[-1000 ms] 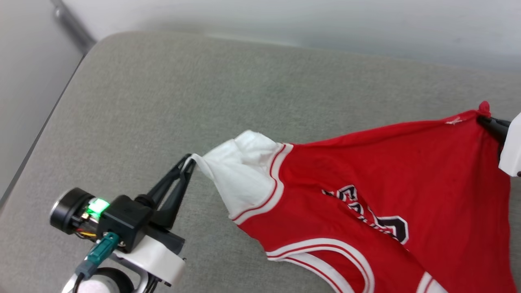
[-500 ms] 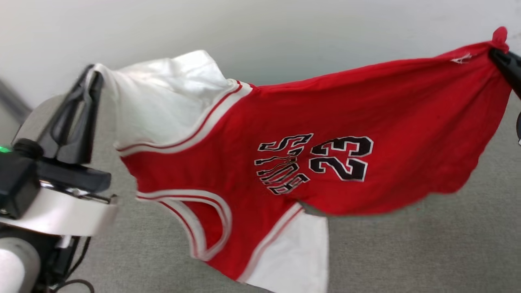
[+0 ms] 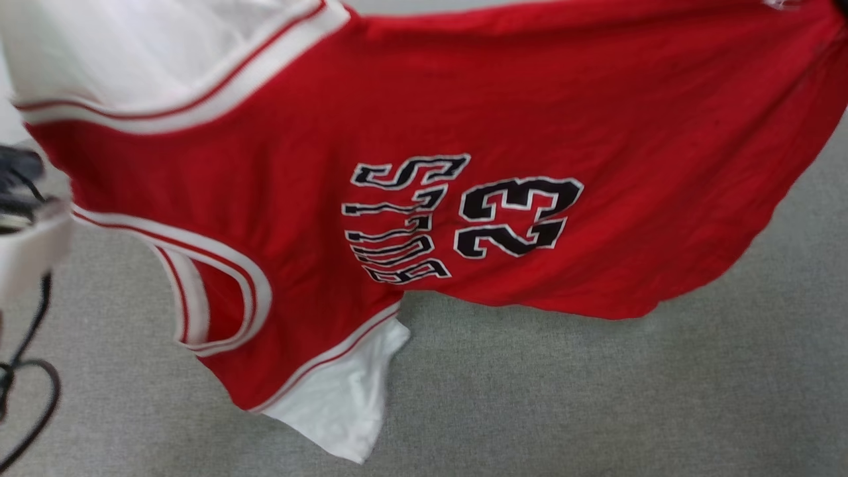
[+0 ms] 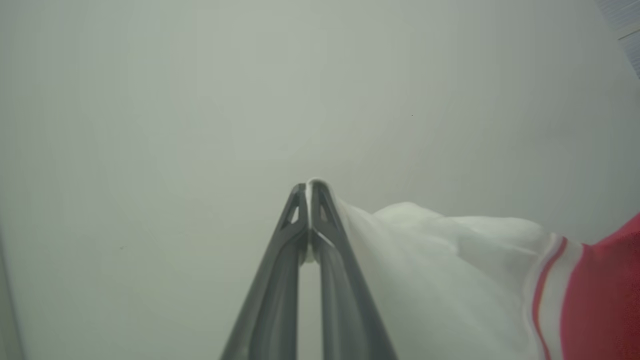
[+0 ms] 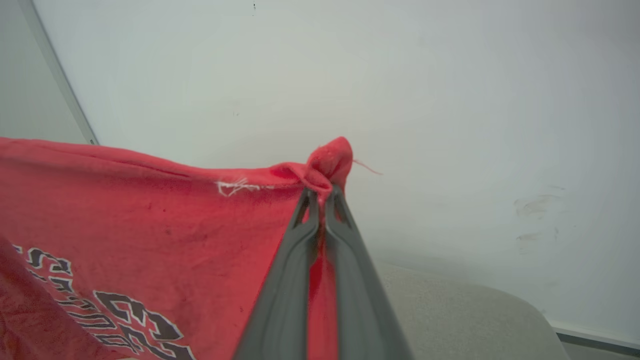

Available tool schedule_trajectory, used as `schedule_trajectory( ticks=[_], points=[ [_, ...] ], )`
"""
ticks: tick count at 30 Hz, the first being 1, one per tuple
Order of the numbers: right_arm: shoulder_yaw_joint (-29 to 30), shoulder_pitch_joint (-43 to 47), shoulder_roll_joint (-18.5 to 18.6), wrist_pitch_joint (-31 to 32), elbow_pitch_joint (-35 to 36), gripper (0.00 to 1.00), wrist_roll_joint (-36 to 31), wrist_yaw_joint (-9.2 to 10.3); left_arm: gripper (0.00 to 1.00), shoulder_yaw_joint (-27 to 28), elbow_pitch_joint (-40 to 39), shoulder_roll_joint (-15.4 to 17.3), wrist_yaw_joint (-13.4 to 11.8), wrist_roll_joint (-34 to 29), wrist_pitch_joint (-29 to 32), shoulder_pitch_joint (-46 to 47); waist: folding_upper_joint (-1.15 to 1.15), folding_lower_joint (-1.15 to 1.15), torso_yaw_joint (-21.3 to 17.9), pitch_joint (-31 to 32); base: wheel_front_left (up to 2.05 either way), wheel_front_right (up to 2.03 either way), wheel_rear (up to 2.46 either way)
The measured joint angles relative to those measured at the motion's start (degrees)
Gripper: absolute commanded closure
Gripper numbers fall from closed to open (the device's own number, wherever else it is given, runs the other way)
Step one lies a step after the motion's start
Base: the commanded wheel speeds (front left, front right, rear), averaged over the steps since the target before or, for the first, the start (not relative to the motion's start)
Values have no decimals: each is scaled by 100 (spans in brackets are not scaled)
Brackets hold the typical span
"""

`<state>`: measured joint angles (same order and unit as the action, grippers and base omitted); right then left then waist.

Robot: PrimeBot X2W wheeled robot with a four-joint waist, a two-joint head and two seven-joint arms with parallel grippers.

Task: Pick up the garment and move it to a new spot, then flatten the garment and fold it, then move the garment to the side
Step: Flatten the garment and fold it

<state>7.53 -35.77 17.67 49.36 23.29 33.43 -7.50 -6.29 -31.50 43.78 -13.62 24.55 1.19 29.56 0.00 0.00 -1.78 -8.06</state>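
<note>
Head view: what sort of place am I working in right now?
Likely a plain indoor test room: a grey fabric-covered work surface with a rounded corner, a bare white wall behind it, and a red jersey held above it.

We are reading a black, white-edged "23" on the red chest of the garment [image 3: 424, 119], and beside it sideways block lettering that is appearing to spell "BULLS".
</note>
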Motion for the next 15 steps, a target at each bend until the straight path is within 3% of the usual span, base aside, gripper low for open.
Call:
schedule_trajectory(
  ticks=[7, 15],
  points=[
    [26, -610, 1, -214, 130, 100, -81, 0, 100, 156, 289, 143, 213, 85, 7, 1295, 0, 0, -67, -601, 0, 0, 0],
    [-81, -1842, 73, -572, -197, 100, -353, 0, 100, -105, 1223, 183, 737, 190, 41, 3347, 0, 1, -85, -1558, 0, 0, 0]
  ],
)
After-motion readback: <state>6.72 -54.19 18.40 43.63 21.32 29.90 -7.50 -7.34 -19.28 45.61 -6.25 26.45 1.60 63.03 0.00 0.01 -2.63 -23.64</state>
